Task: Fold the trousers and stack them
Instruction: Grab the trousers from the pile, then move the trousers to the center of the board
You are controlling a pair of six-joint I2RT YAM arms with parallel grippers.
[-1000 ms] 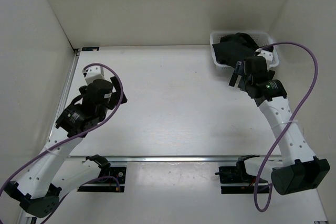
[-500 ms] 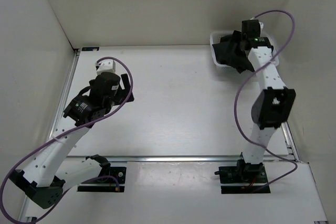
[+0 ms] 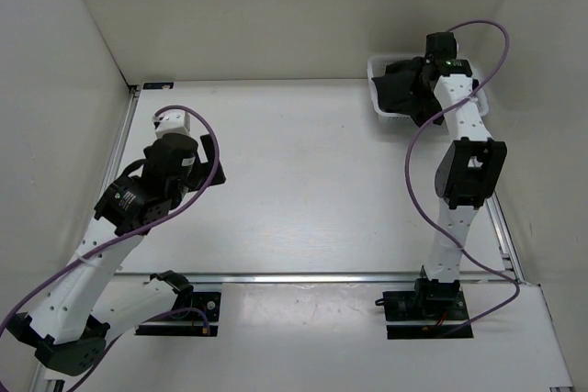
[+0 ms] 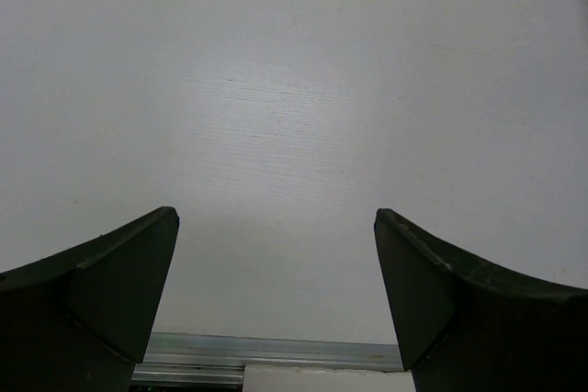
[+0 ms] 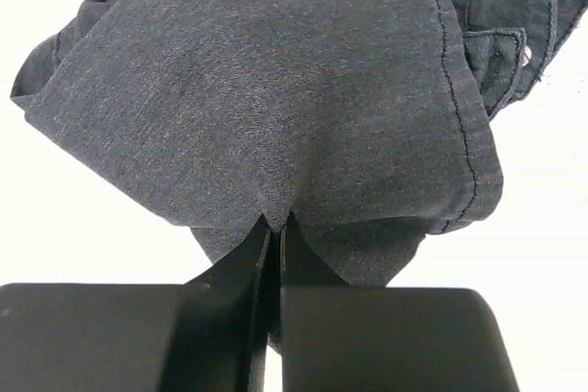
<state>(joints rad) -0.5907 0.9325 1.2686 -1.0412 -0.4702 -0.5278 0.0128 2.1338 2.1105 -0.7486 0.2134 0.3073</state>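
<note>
The black trousers (image 3: 404,89) lie bunched in a white basket (image 3: 376,71) at the back right of the table. My right gripper (image 3: 424,69) reaches over the basket, its tips hidden among the cloth. In the right wrist view the dark grey trousers (image 5: 276,89) fill the frame and my right gripper (image 5: 276,222) is shut on a pinched fold of them. My left gripper (image 3: 213,167) hovers over the left part of the table. The left wrist view shows my left gripper (image 4: 276,227) open with only bare tabletop between its fingers (image 4: 119,291).
White walls close in the table on the left, back and right. An aluminium rail (image 3: 303,276) crosses the near edge, seen as a metal strip (image 4: 266,352) in the left wrist view. A purple cable (image 3: 418,149) loops beside the right arm.
The right arm swung from in front of the basket to over it and closed on the trousers. The left arm shifted slightly forward then back, its gripper staying open.
</note>
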